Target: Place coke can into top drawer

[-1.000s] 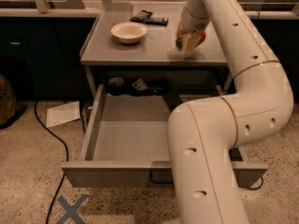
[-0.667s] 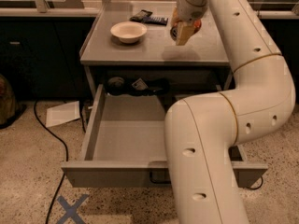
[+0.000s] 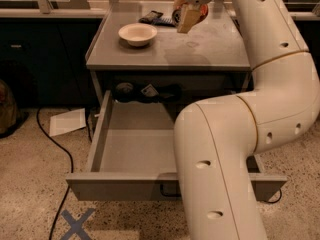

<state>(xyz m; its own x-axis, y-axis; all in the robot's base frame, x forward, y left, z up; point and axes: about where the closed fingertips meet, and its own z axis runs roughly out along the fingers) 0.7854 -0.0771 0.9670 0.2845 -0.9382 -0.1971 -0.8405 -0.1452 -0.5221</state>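
My gripper (image 3: pixel 191 15) hangs over the back of the grey tabletop (image 3: pixel 165 49), right of the cream bowl. It is shut on the coke can (image 3: pixel 202 11), a red-orange patch that shows just right of the tan fingers (image 3: pixel 187 19); most of the can is hidden by them. The top drawer (image 3: pixel 135 151) stands pulled fully out below the tabletop, and its tray is bare. Its front panel (image 3: pixel 115 188) faces me with a dark loop handle (image 3: pixel 167 192) at centre. My white arm covers the drawer's right side.
A cream bowl (image 3: pixel 137 33) sits at the tabletop's left. A dark flat packet (image 3: pixel 151 18) lies at the back edge. Dark items (image 3: pixel 145 91) rest on the shelf behind the drawer. A black cable (image 3: pixel 62 149), white paper (image 3: pixel 67 121) and blue tape cross (image 3: pixel 77 224) lie on the floor.
My gripper has risen from the middle right of the tabletop and moved back and slightly left, with the can in it. The drawer and bowl have not moved.
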